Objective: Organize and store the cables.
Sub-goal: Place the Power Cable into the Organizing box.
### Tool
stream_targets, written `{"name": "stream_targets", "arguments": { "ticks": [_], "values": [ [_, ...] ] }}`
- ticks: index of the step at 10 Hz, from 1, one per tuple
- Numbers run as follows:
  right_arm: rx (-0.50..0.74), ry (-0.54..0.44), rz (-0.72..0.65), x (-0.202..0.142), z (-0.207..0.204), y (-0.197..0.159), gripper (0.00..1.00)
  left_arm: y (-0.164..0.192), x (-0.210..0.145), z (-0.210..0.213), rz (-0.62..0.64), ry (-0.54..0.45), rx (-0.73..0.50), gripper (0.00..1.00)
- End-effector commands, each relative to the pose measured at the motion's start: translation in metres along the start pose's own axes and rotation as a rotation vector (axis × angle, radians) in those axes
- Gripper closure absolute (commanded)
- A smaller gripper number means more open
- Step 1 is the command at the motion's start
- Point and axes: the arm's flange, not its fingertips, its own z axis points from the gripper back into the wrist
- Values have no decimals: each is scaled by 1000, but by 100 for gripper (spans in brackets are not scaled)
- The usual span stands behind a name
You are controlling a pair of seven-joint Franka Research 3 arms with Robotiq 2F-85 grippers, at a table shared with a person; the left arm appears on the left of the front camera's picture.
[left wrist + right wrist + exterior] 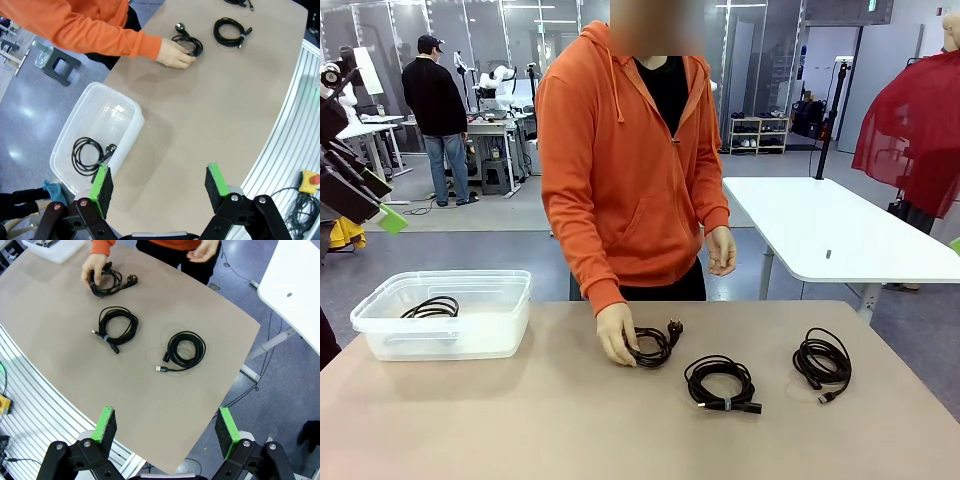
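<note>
Three black coiled cables lie on the tan table (520, 420). The person's hand (616, 335) rests on the left cable (655, 347), whose plug sticks out to the right. The middle cable (720, 382) has a small tie around it, and the right cable (822, 360) lies apart from it. A fourth cable (430, 307) lies inside the clear plastic bin (510, 300). My left gripper (157, 182) hangs open high above the table beside the bin (135, 117). Open too, my right gripper (167, 425) hovers over the table's near right edge, well short of the right cable (186, 350).
The person in an orange hoodie (630, 170) stands at the far side of the table, the other hand held at the waist. A white table (820, 230) stands behind on the right. Bare tabletop lies between the bin and the cables.
</note>
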Motion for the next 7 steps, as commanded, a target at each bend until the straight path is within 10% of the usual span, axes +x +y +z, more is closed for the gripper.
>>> {"name": "stream_targets", "arguments": {
  "ticks": [1, 7],
  "values": [
    [-1, 0, 3, -2, 1, 0, 0, 0, 1, 0, 13, 7, 5, 7],
    [-1, 0, 3, -2, 1, 0, 0, 0, 1, 0, 13, 7, 5, 7]
  ]
}}
